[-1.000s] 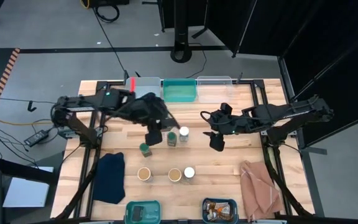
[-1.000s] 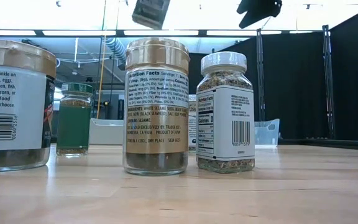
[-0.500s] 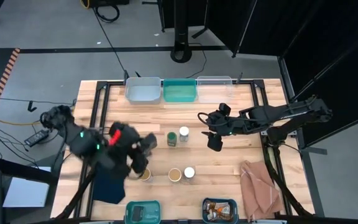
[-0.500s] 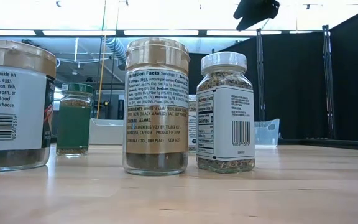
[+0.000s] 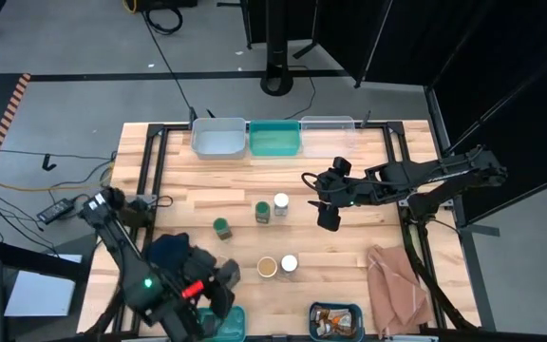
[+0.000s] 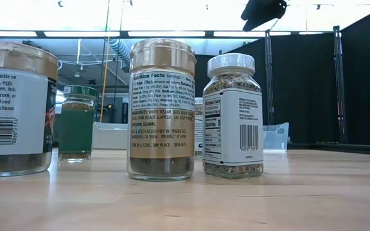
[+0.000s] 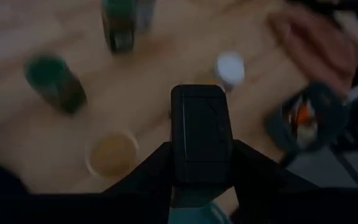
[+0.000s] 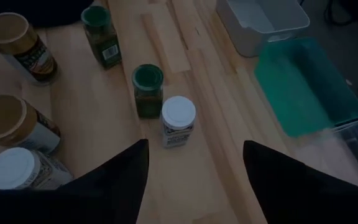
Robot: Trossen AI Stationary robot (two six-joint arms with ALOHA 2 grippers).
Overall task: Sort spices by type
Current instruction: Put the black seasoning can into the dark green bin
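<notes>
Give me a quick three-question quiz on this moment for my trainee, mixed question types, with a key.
1. True or false: the right gripper holds a jar.
2. How many green-topped jars stand on the table? A one, B two, C three.
3. Fill in: the left gripper is shut on a small dark ____.
Key: 1 false, it is open and empty; 2 B; 3 box.

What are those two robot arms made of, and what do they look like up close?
Both arms are dark, jointed bars. The left gripper area shows small red and green lights. The right gripper has two broad black fingers, with thin cables looping near its wrist.
</notes>
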